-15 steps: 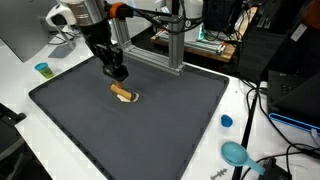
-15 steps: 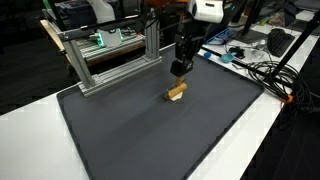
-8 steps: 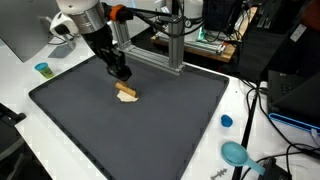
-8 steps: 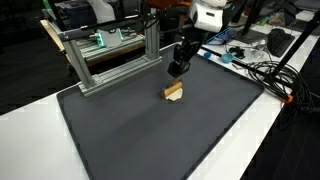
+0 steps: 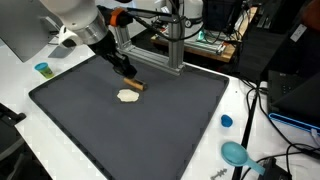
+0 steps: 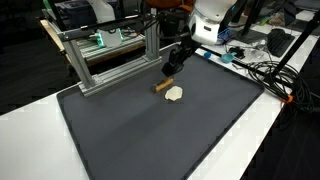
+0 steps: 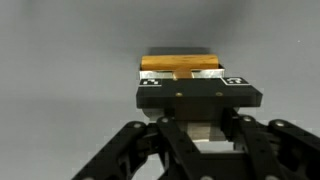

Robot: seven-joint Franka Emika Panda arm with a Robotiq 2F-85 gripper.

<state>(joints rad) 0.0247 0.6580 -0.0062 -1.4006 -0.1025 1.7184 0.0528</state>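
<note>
In the wrist view, a small wooden roller (image 7: 180, 64) with an amber, smooth-looking surface and straight edges is seen beyond the two black fingers of the claw (image 7: 190, 74), which is closed on its handle. In both exterior views the same roller (image 5: 136, 86) (image 6: 163, 87) appears as a short brown bar, held at a tilt at the tip of the claw (image 5: 130, 80) (image 6: 168, 78) low over the far half of the mat; whether its lower end touches the mat cannot be told. Just beside it, a pale piece (image 5: 128, 96) (image 6: 175, 93), flat and roughly rounded in outline, is lying on the mat, apart from the claw. The mat (image 5: 170, 130) (image 6: 140, 140) is dark grey, matt and rectangular with rounded corners, and it is spread over a white surface (image 5: 15, 88) (image 6: 290, 140). Behind the mat, a frame (image 5: 178, 45) (image 6: 110, 55) of silvery metal bars is set upright. In an exterior view, a teal scoop (image 5: 42, 69) is placed on the white surface well apart from the roller, and a round blue cap (image 5: 226, 121) is lying near the mat's edge. A tangle of dark cables (image 6: 265, 70) is draped along the surface beyond the mat.
</note>
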